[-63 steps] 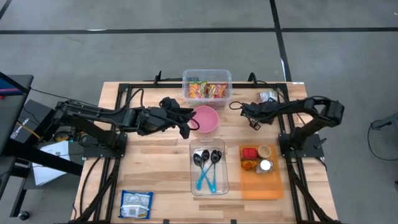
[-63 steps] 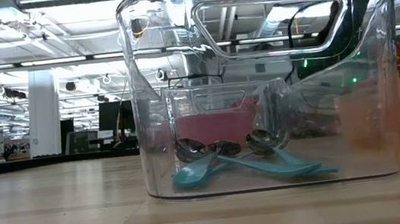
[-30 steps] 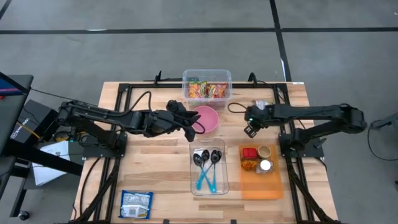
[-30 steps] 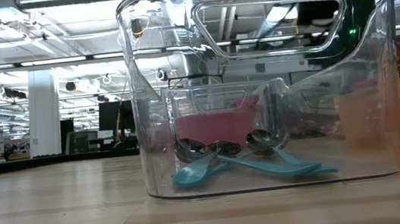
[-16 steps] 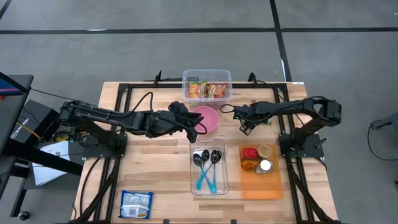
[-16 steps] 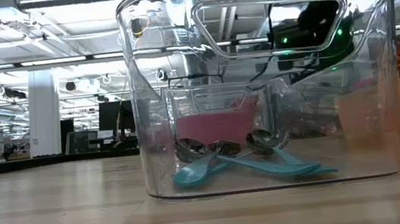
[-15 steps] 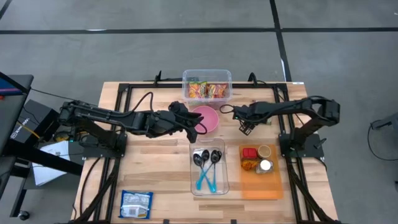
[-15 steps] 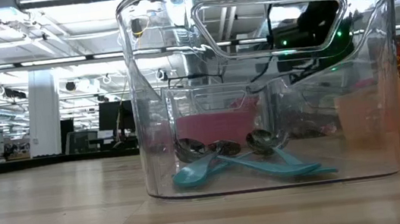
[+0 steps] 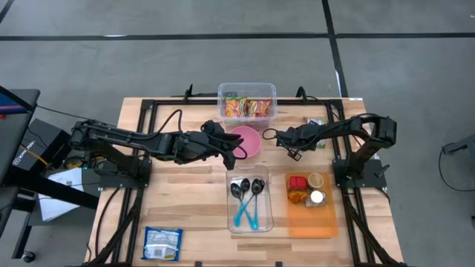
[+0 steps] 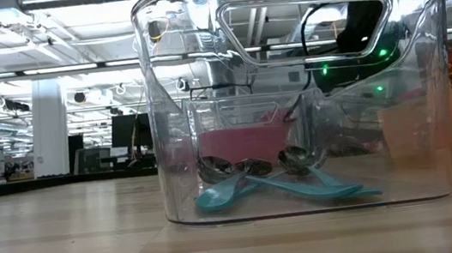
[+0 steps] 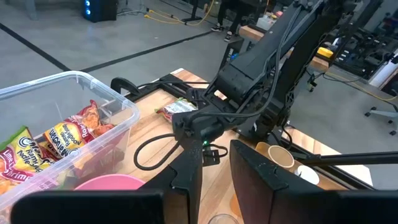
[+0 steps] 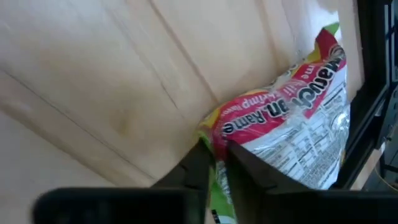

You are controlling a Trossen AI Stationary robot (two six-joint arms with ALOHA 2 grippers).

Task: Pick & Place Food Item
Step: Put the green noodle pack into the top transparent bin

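Observation:
A ramen packet (image 12: pixel 292 118), white with red, yellow and green print, is in my right gripper (image 12: pixel 216 152), which is shut on it. It also shows in the left wrist view (image 11: pixel 179 109), at the tip of the right arm. In the high view my right gripper (image 9: pixel 277 137) is just right of the pink bowl (image 9: pixel 248 141), and the packet is hidden under the arm. My left gripper (image 11: pixel 215 180) hovers by the bowl's near left rim (image 9: pixel 236 150), fingers a little apart and empty. My right gripper pinches the packet by one corner of its sealed edge (image 12: pixel 214 135) between its two fingers. The packet sticks out past the fingertips. The wooden table shows beyond it, and I cannot tell how far above the table it is.
A clear bin of snack packets (image 9: pixel 247 106) stands at the far middle. A clear bin with spoons (image 9: pixel 249 199) fills the low view (image 10: pixel 291 92). An orange tray with cups (image 9: pixel 312 200) is near right. A blue-white packet (image 9: pixel 162 243) lies near left. Black frame rails run along the table's edges.
My right gripper has gone toward the table's left edge and slightly toward its far edge, closing on the ramen packet, while the right arm folded back at its shoulder.

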